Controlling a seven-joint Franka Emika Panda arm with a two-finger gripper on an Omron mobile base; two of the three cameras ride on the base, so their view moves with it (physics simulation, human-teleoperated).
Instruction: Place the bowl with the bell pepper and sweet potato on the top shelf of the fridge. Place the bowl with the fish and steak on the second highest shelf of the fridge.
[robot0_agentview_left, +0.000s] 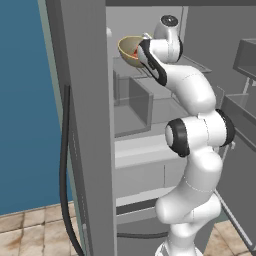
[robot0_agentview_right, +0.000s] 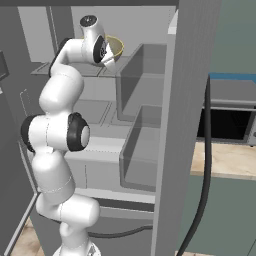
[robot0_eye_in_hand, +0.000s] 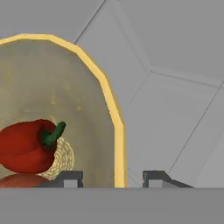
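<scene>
The fridge (robot0_agentview_left: 85, 125) stands open, and the white arm (robot0_agentview_left: 192, 150) reaches up high into it. The top shelf (robot0_agentview_left: 131, 67) is where the arm is working. The bowl (robot0_agentview_left: 131, 50) is up there at that shelf; it looks set down on it, but the arm hides its bottom, so I cannot be sure.

In the hand view the bowl's yellow rim runs up between the two finger tips. One tip sits inside the bowl and one sits outside, so the jaws (robot0_eye_in_hand: 113, 178) stand on both sides of the wall. There is a gap between each tip and the rim, so the jaws look open and not pinching the bowl.

So the bowl lies right at the jaws, with most of it to the left in the hand view. I think the next move is to lift the hand clear of the rim without knocking it.

Inside the bowl lies a red pepper (robot0_eye_in_hand: 26, 146) with a green stem. Below it a bit of something brownish-red (robot0_eye_in_hand: 22, 181) peeks out, maybe the sweet potato, but it is cut off and hard to tell.
</scene>
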